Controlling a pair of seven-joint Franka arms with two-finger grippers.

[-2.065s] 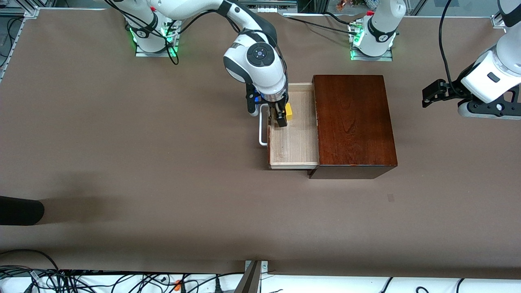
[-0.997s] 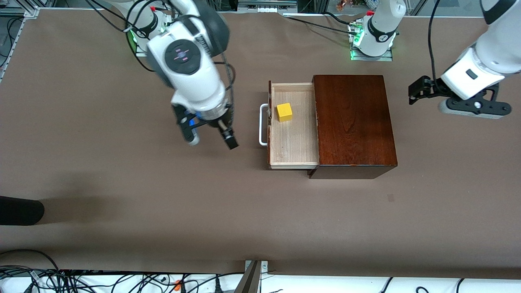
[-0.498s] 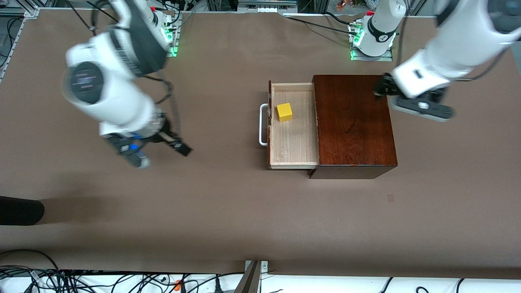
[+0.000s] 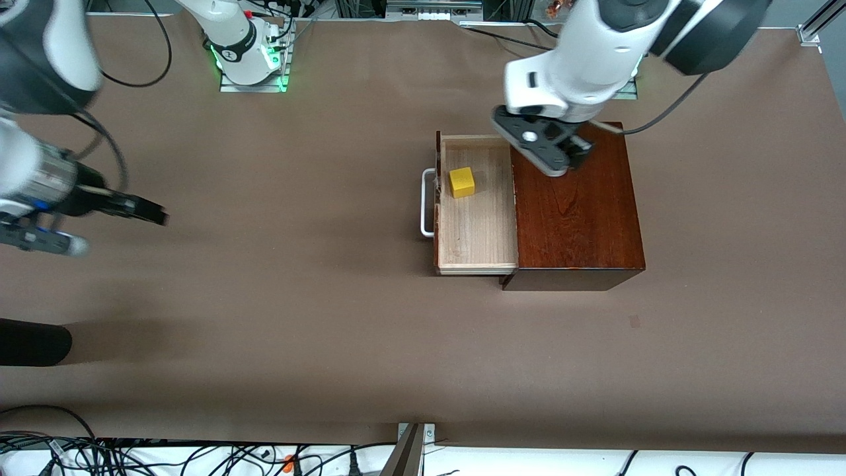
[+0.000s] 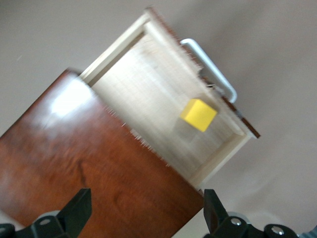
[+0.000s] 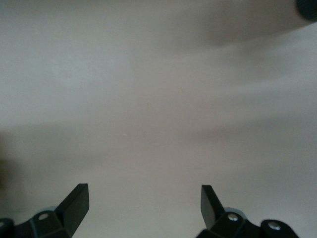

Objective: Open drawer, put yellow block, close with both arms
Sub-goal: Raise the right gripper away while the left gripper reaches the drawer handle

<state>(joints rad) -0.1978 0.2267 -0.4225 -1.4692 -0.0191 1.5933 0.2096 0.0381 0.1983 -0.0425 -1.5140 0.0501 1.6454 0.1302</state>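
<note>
The drawer point(image 4: 477, 225) stands pulled out of the mahogany box point(image 4: 581, 218), its white handle point(image 4: 426, 201) toward the right arm's end of the table. The yellow block point(image 4: 462, 182) lies in the drawer's tray, free of both grippers. My left gripper point(image 4: 560, 152) hangs open and empty over the box top, at the edge beside the drawer. The left wrist view shows the block point(image 5: 198, 114), the tray point(image 5: 158, 94), the handle point(image 5: 210, 69), the box top point(image 5: 89, 163) and the open left gripper point(image 5: 146, 198). My right gripper point(image 4: 147, 213) is open and empty over bare table point(image 6: 148, 99), as the right wrist view point(image 6: 143, 194) shows.
A dark rounded object point(image 4: 33, 342) pokes in at the table edge toward the right arm's end, nearer the front camera. Cables point(image 4: 165, 456) run along the front edge. The arm bases point(image 4: 248, 56) stand at the table's back edge.
My right gripper let go of the yellow block in the drawer and swung away to the right arm's end of the table. My left arm swept in over the box.
</note>
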